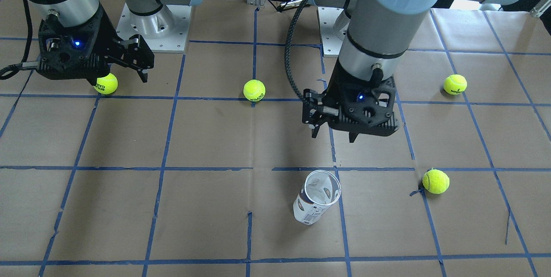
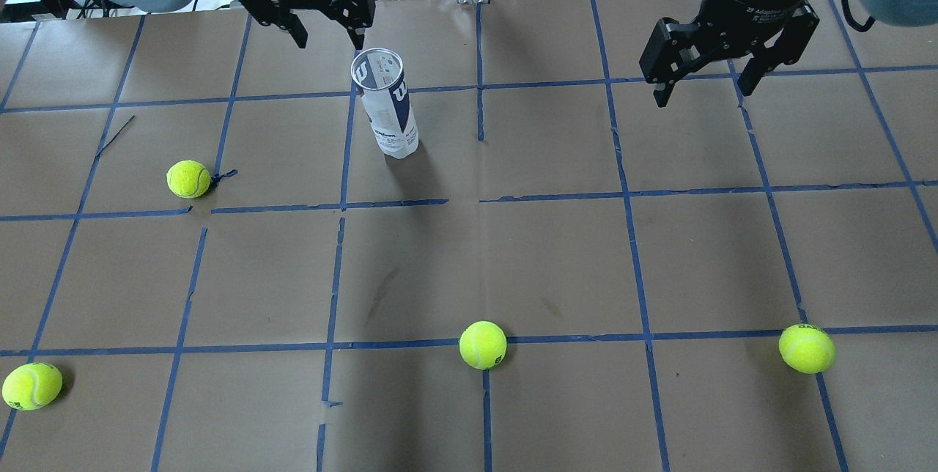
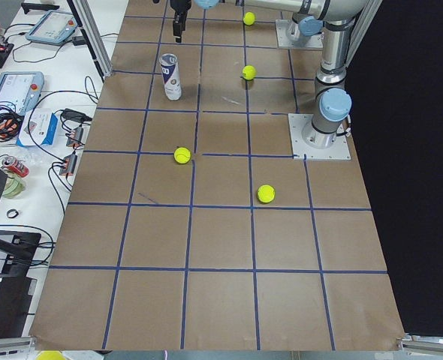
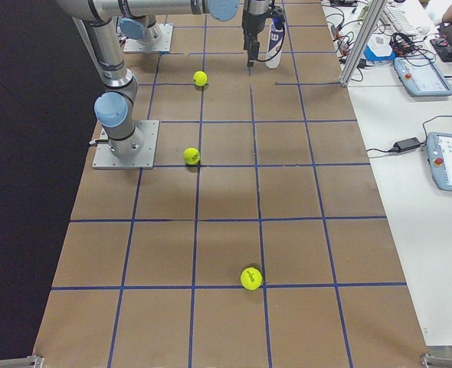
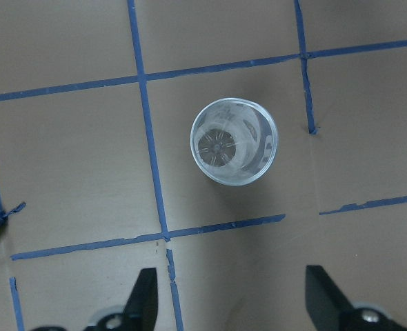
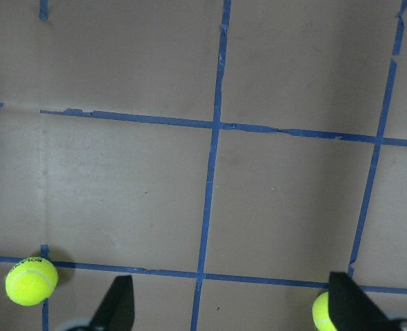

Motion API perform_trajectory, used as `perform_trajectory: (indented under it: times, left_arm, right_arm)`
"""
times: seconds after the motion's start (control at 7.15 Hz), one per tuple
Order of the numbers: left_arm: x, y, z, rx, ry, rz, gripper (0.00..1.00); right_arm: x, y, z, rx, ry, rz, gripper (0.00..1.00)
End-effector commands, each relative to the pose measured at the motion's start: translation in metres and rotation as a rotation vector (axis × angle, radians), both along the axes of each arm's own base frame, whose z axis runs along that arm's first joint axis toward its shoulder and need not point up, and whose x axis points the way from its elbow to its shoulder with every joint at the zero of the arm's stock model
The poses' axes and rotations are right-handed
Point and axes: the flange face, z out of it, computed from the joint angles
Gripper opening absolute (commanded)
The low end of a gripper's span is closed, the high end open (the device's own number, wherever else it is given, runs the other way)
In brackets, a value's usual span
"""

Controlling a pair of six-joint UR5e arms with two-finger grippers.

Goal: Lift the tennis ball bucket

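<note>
Left gripper point(image 2: 330, 38): fingers spread wide, empty, hovering above the can point(image 2: 388, 109), slightly off-centre. Can: upright on the table point(image 2: 557, 259), top open, nothing gripping it. Right gripper point(image 2: 703, 91): spread, empty, well apart from the can.

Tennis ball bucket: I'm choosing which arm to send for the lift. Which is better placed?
Left. The left gripper hovers by the upright tennis ball bucket, jaws open, and its wrist camera looks straight down into it. The right gripper is far across the table.
</note>
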Motion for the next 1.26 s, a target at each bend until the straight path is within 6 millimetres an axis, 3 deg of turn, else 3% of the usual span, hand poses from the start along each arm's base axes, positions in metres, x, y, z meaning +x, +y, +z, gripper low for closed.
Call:
perform_trajectory:
  times: [0.0,0.14,0.42,1.12]
  left_arm:
    - [0.022,0.033,-0.018,0.049,-0.013,0.003,1.00]
    - [0.029,0.045,-0.024,0.052,-0.013,0.012,1.00]
    - [0.056,0.061,-0.012,0.048,-0.016,0.060,1.00]
    - [0.059,0.063,-0.009,0.049,-0.025,0.067,1.00]
  right_arm:
    - [0.000,0.000,0.000,-0.002,-0.001,0.000,1.00]
    - [0.000,0.000,-0.001,0.001,0.000,-0.001,1.00]
    - [0.000,0.000,0.000,0.000,0.001,-0.001,1.00]
    - [0.000,0.000,-0.001,0.003,-0.001,-0.003,1.00]
